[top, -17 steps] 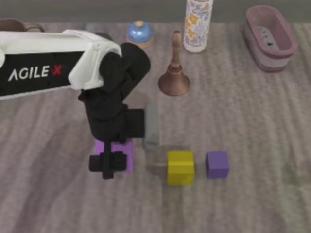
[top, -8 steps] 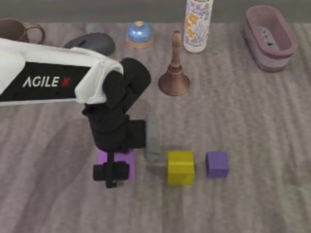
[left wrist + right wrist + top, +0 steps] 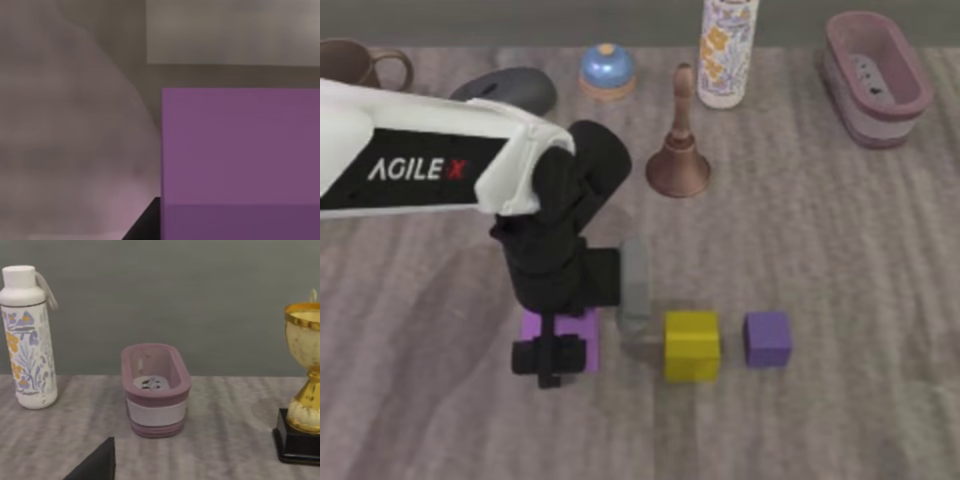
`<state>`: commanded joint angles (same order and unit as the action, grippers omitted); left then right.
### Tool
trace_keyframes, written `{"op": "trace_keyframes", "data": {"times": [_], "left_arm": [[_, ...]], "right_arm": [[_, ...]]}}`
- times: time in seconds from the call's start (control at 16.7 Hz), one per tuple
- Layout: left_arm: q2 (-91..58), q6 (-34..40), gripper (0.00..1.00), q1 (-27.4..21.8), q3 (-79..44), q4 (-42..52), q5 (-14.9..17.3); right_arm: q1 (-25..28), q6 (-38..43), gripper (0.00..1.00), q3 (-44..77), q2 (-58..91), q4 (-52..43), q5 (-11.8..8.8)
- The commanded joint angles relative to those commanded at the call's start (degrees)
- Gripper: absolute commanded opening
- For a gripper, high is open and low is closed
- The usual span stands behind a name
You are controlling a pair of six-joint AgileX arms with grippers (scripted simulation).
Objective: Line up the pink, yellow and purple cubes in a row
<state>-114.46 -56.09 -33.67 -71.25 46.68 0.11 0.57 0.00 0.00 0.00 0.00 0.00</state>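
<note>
— On the tabletop (image 3: 840,300), where is the pink cube (image 3: 582,328)?
— Under my left gripper (image 3: 550,357), at the left end of a row with the yellow cube (image 3: 692,344) and purple cube (image 3: 766,338).
— Are your jaws clamped on it?
— I cannot tell; they are hidden. My right arm is out of the top view.

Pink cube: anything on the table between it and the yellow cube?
Nothing visible. The left gripper sits over the pink cube; only bare table and the arm's shadow lie between it and the yellow cube, with the purple cube beyond.
</note>
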Motion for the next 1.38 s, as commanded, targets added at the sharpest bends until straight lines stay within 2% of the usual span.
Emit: {"op": "trace_keyframes", "data": {"times": [0.24,0.3,0.9,1.38], "left_arm": [[0.0,0.0,0.98,0.0,0.0,0.0,0.0],[0.0,0.0,1.0,0.0,0.0,0.0,0.0],[0.34,-0.1,1.0,0.09,-0.66,0.99,-0.11],[5.67,0.16,1.0,1.13,-8.87,14.6,-0.03]], "right_arm": [[0.0,0.0,1.0,0.0,0.0,0.0,0.0],[0.0,0.0,1.0,0.0,0.0,0.0,0.0],[0.0,0.0,1.0,0.0,0.0,0.0,0.0],[0.0,0.0,1.0,0.0,0.0,0.0,0.0]]}}
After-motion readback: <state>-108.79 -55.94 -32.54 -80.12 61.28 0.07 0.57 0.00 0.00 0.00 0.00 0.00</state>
